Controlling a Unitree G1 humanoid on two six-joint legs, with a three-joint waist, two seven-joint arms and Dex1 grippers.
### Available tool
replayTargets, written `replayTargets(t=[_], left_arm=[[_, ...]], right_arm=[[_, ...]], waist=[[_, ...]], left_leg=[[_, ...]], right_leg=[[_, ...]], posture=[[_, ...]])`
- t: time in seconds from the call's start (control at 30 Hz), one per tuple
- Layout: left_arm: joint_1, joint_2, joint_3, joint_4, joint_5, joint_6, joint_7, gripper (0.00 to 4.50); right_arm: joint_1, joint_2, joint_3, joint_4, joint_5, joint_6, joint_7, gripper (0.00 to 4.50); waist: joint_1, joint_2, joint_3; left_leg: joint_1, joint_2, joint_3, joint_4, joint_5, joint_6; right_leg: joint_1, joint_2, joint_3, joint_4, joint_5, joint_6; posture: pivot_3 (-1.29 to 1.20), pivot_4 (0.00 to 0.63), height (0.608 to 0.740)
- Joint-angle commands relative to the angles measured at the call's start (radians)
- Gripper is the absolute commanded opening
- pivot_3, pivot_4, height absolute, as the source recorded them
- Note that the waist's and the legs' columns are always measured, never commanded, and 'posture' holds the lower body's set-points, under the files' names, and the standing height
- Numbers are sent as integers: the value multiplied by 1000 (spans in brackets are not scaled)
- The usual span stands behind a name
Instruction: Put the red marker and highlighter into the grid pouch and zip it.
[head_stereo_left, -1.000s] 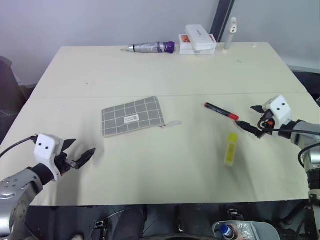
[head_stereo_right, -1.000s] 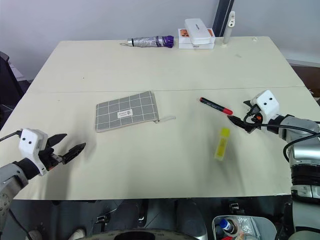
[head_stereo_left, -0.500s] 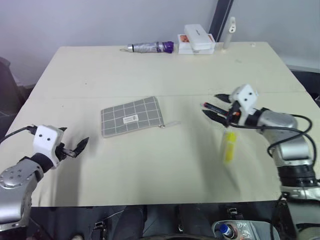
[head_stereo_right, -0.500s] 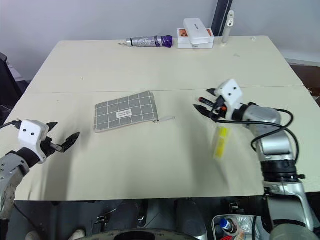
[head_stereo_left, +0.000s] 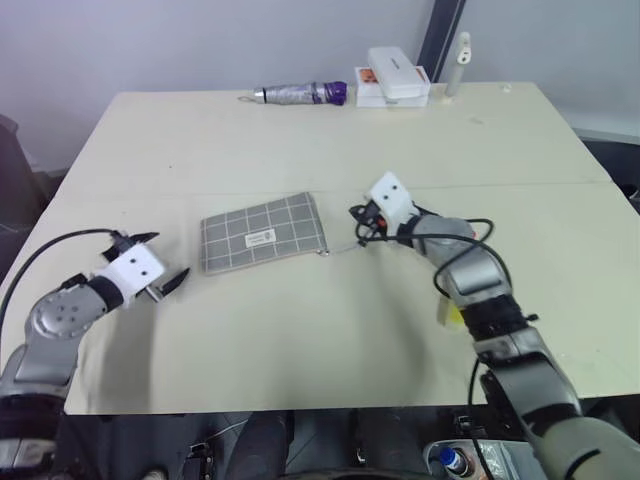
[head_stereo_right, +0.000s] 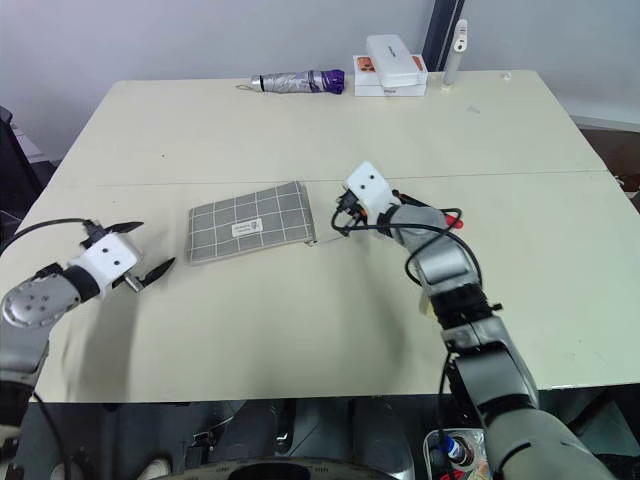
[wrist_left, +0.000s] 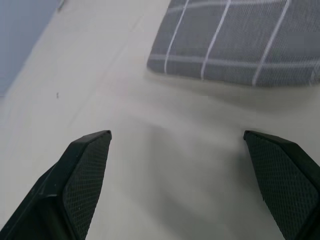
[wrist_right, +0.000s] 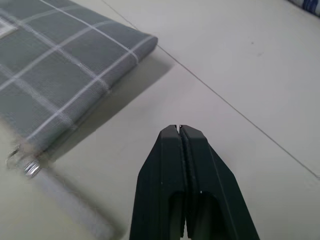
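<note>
Left eye view: grid pouch (head_stereo_left: 263, 233), flat grey fabric with white lines, lies left of centre on the table (head_stereo_left: 300, 140). Right gripper (head_stereo_left: 356, 218), fingers pressed together on nothing, hovers just beside its right end, arm stretched across. Left gripper (head_stereo_left: 160, 265) spread wide, lower left, near the pouch.

A pale cream tabletop (head_stereo_left: 300, 150) — one seam across it — stands before a plain grey-white wall (head_stereo_left: 200, 40), a dark post (head_stereo_left: 441, 35) behind.
</note>
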Motion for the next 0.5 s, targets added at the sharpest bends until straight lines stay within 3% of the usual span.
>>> replayTargets(t=[0.03, 0.5], left_arm=[[-91, 6, -63, 150, 61, -158, -3, 4500], [-281, -12, -215, 440, 116, -519, -81, 4500]], right_arm=[[-76, 53, 33, 101, -62, -44, -59, 67], [-209, 167, 56, 366, -124, -140, -68, 67]], waist=[[0, 0, 0], [0, 1, 0]], left_leg=[[0, 0, 0, 0, 0, 0], [0, -1, 0, 2, 0, 0]], right_leg=[[0, 0, 0, 0, 0, 0], [-1, 1, 0, 4, 0, 0]], posture=[[0, 150, 740], [0, 150, 740]])
